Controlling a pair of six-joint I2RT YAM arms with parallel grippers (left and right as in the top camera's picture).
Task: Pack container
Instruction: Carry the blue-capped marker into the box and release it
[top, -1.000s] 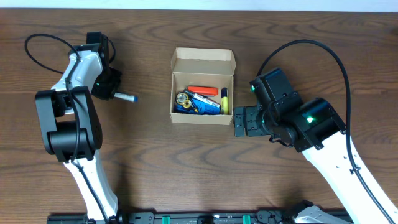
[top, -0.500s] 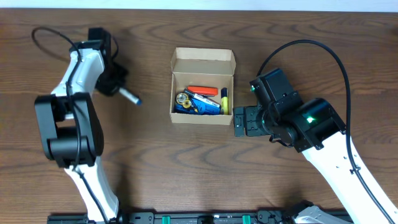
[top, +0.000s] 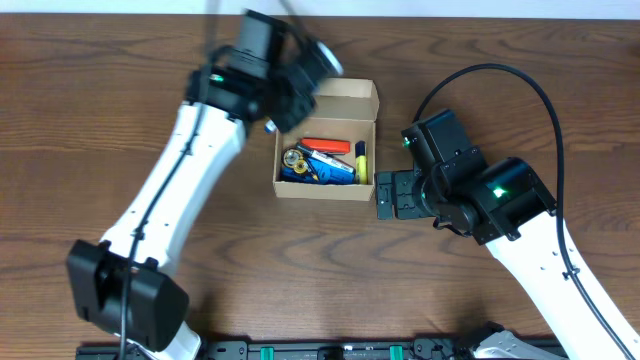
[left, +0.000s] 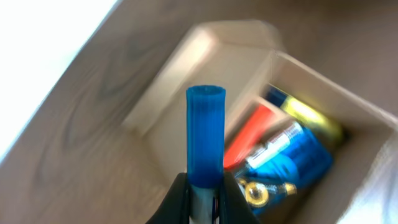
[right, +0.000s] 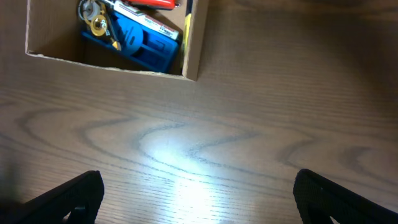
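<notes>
Cardboard container (top: 326, 100), plain tan-brown, sat open-lidded on the table (top: 250, 250); print on the blue pack (top: 325, 168) inside was unreadable. Above its rear-left corner the left gripper (left: 204, 194) pinched a blue-capped marker (left: 205, 134); right of it, the right gripper (right: 199, 196) gaped empty.

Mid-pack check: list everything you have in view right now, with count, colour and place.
table: one, dark brown wood, under everything
container: one, tan cardboard, table centre, flap lid open
orange item: one, orange-red, inside the container near the lid side
blue package: one, blue, inside the container, middle
yellow-tipped pen: one, yellow and dark, inside, along the wall nearest the right arm
gold piece: one, gold, inside, beside the blue package
marker: one, blue cap, held above the container
left end effector: one, black, shut on the marker
right end effector: one, black, open, empty, beside the container
</notes>
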